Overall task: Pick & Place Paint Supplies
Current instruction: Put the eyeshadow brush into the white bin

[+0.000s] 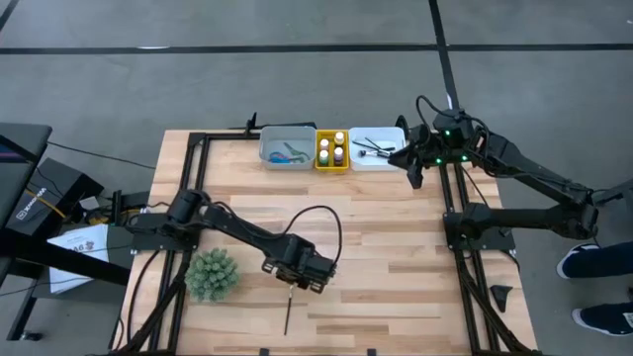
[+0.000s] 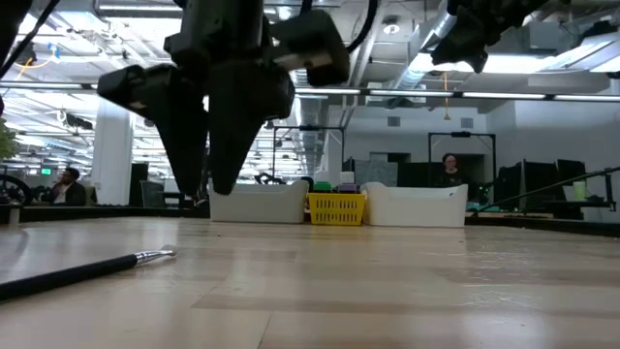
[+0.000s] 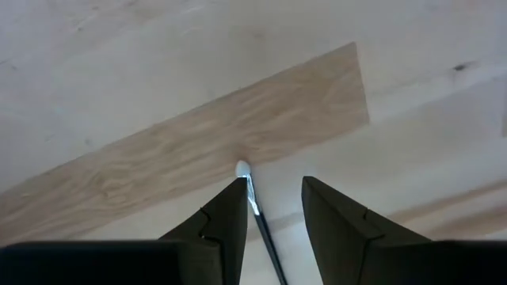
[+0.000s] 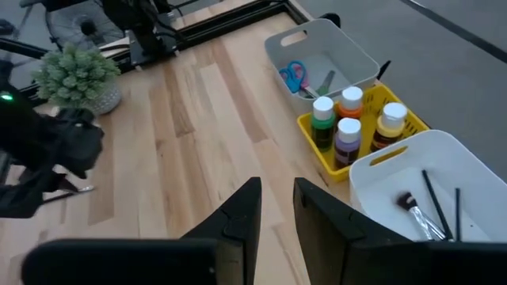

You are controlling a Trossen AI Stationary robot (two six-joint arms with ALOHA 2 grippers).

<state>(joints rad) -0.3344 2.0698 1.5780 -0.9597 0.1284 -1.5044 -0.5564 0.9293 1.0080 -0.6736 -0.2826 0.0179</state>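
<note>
A thin dark-handled brush [image 1: 288,314] lies flat on the wooden table near its front edge, bristle end [image 3: 242,168] toward the far side. My left gripper [image 3: 273,184] points straight down over that bristle end. It is open, one finger on either side of the brush, and in the low view its fingertips [image 2: 221,186] hang above the table. My right gripper [image 4: 277,190] waits high at the far right beside the white tray [image 1: 379,158], open by a narrow gap with nothing in it.
Along the far edge stand a grey tray [image 1: 269,148] holding scissors [image 4: 295,76], a yellow tray [image 1: 331,166] with paint bottles [image 4: 348,127], and the white tray with brushes [image 4: 432,202]. A spiky green plant ball [image 1: 213,274] sits left of my left gripper.
</note>
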